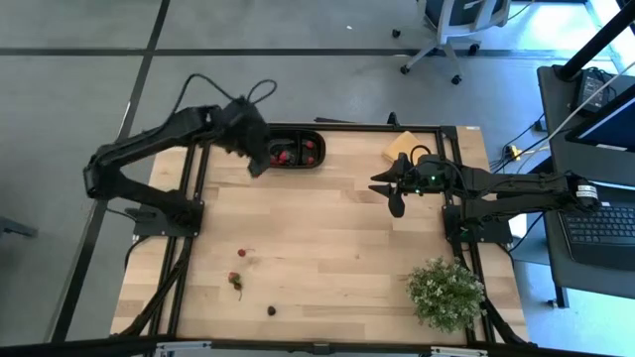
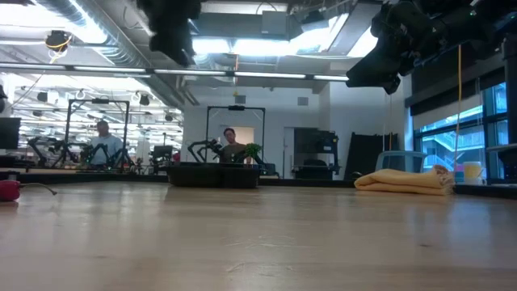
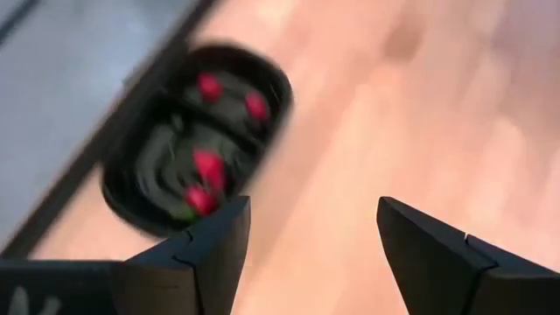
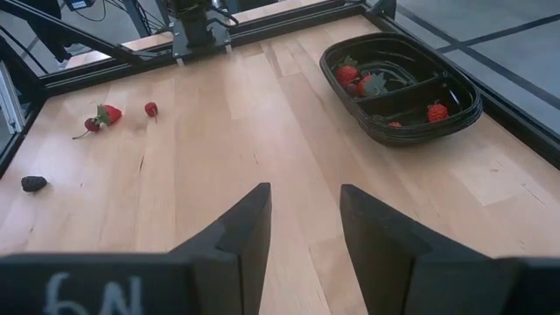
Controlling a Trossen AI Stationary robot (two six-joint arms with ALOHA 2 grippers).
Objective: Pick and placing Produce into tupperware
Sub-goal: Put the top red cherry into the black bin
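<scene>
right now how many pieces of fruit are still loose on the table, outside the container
4: a red piece, a strawberry beside another small red piece, and a dark berry apart from them. All lie far from the black container. Others could be hidden.

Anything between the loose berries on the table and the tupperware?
Nothing visible. Bare wood lies between the loose produce and the tupperware. The left gripper, open, hangs beside the container; the right gripper, open, is off toward the yellow pad.
</scene>
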